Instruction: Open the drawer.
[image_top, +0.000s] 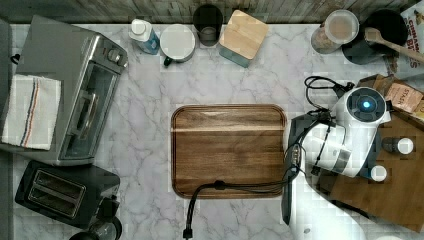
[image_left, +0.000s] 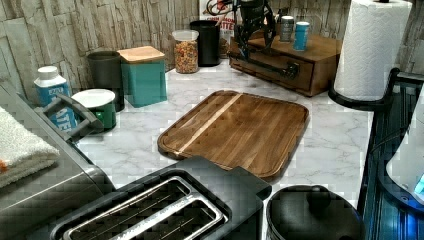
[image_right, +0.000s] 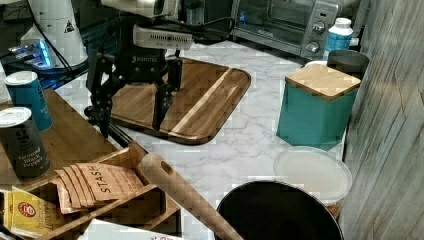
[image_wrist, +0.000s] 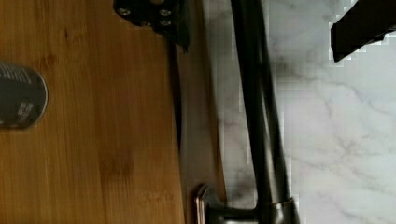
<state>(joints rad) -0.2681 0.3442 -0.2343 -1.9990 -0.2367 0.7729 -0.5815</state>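
Note:
The drawer (image_left: 274, 76) is the shallow brown front of the wooden cabinet (image_top: 400, 190) at the top view's right, with a long black bar handle (image_left: 265, 64). My gripper (image_right: 131, 129) is open and reaches down over the handle. In the wrist view the handle (image_wrist: 261, 116) runs between the fingers: one finger (image_wrist: 159, 18) is above the cabinet top, the other finger (image_wrist: 359, 28) is above the marble. Neither finger touches the bar. The drawer front (image_wrist: 201, 121) appears as a narrow strip beside the cabinet top. In the left view my gripper (image_left: 254, 45) hangs above the handle's left part.
A wooden cutting board (image_top: 227, 150) lies mid-counter, close to the handle, with a black cable (image_top: 235, 187) across its edge. Two spice tins (image_right: 22, 125) stand on the cabinet top. A teal canister (image_right: 317, 107), a toaster oven (image_top: 75, 95), a toaster (image_top: 65, 192) and a paper towel roll (image_left: 372, 47) ring the counter.

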